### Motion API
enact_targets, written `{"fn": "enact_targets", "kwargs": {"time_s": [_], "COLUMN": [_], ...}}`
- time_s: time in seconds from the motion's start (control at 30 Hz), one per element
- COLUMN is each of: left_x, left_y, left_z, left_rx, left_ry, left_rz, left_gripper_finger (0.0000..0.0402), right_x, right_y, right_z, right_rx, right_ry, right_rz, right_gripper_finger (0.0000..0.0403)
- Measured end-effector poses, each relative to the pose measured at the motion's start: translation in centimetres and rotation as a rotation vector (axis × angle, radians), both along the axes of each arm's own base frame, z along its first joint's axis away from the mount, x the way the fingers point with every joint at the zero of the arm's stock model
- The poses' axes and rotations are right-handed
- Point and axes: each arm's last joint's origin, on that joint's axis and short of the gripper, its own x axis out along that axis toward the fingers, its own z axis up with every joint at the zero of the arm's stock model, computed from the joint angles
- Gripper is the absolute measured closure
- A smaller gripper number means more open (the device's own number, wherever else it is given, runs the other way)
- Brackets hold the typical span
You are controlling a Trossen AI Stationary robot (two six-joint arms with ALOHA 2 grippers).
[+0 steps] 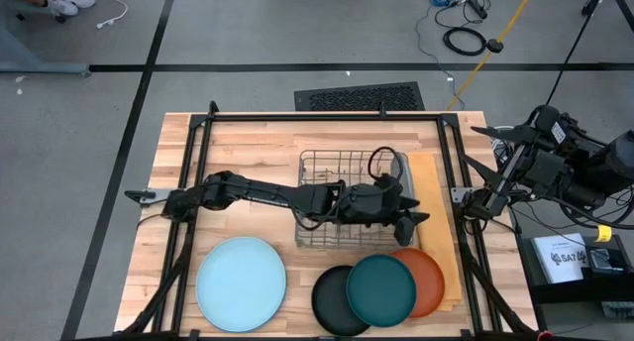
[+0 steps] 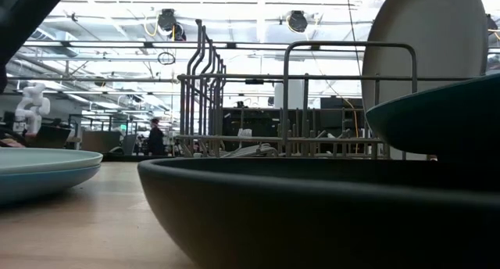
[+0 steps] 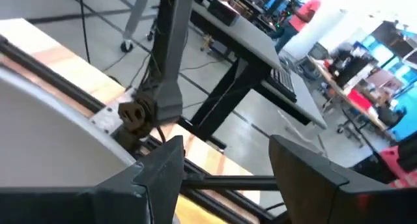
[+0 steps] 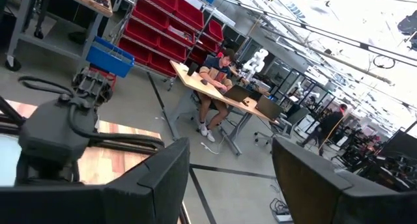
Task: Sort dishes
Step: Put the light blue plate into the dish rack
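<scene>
We see the wooden table [image 1: 248, 143] with the wire rack [image 1: 332, 177] at its middle, and a grey plate [image 2: 426, 58] standing upright in that rack. Along the near edge lies the pale blue plate [image 1: 241, 284], well apart from three smaller ones: the dark teal plate [image 1: 380, 289] overlaps the black plate [image 1: 332, 303] and the orange plate [image 1: 428, 277]. Our left gripper [image 1: 414, 220] reaches across the rack, its fingers spread and holding nothing. Our right gripper [image 4: 229, 178] waits off the table's right side, fingers apart and empty.
</scene>
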Motion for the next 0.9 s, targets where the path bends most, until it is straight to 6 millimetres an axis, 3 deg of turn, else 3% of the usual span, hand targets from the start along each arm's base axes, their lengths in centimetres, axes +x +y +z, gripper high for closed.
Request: {"fn": "enact_targets", "kwargs": {"time_s": [0.47,0.63,0.77,0.9], "left_x": [-1.2,-4.7,-7.9,-9.8], "left_y": [0.1,0.0,-2.8,-6.4], "left_z": [2.2,6.3,8.3,6.1], "left_rx": [0.132,0.32,0.597,0.732], "left_ry": [0.012,0.053,0.127,0.315], "left_rz": [-0.045,0.013,-0.071,-0.253], "left_gripper_finger": [0.0178,0.0178,0.0178,0.0178], "right_x": [0.0,0.0,0.0,0.0], "right_y": [0.0,0.0,0.1,0.1], "right_z": [0.0,-0.2,-0.4,-0.6], "right_rx": [0.0,-0.021,-0.032,-0.044], "right_ry": [0.001,0.013,0.019,0.025], "right_rz": [-0.004,-0.004,-0.005,-0.005], "right_gripper_finger": [0.0193,0.0193,0.0193,0.0193]}}
